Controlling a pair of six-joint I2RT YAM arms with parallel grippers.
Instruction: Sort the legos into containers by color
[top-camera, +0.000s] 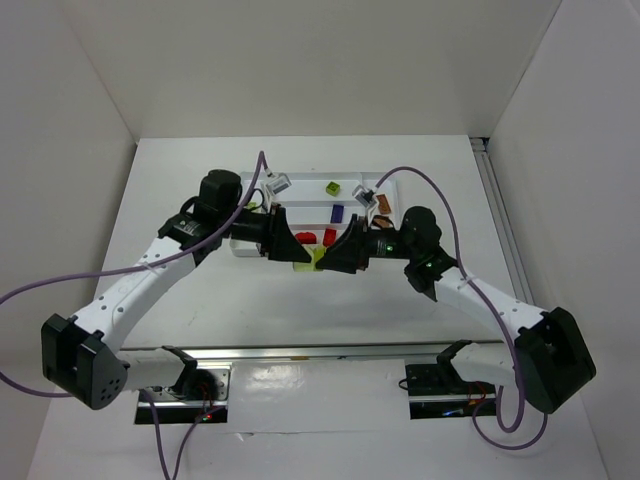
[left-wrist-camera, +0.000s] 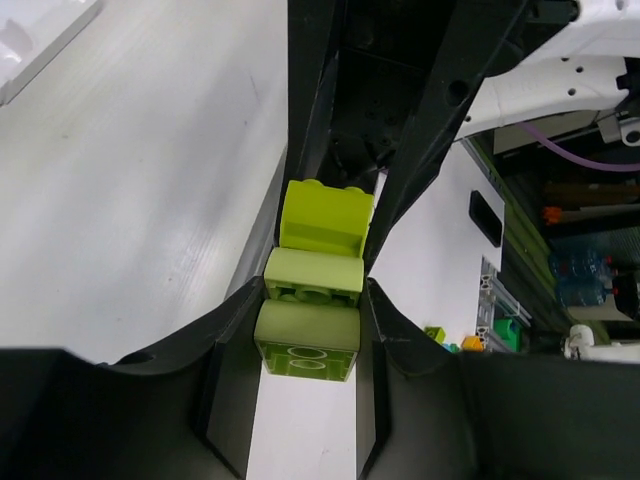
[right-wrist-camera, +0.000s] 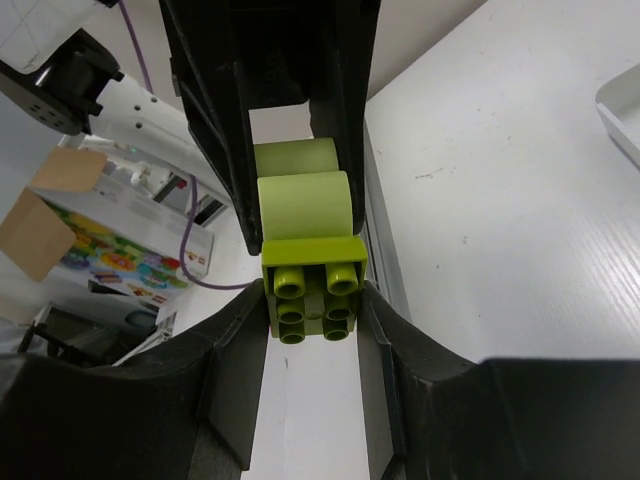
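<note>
Nearest the arm bases, the two grippers meet nose to nose above the white table (top-camera: 180, 190), sharing one joined stack. The left gripper (top-camera: 298, 256) is closed on the larger pale yellow-green plastic brick (left-wrist-camera: 306, 340), its fingers flat against the side walls. The right gripper (right-wrist-camera: 312, 300) is nipped tight on the small lime studded plastic brick (right-wrist-camera: 312, 262). That brick is pressed onto the pale one's end, at 3 o'clock of it from overhead.

Both pieces look glossy and hard-edged, so I judge them light, rigid and slick, joined only by stud friction. A straight pull along the stack should part them, whereas a twist could slide one out of the pads. The flat sides are the place to hold, not the pale brick's rounded face.

Beyond, at 12 o'clock, lies the flat white plastic divided tray (top-camera: 300, 188). It holds two red bricks (top-camera: 308, 237), a dark blue brick (top-camera: 337, 212), a lime cube (top-camera: 333, 187) and a brown-orange brick (top-camera: 383, 203).
</note>
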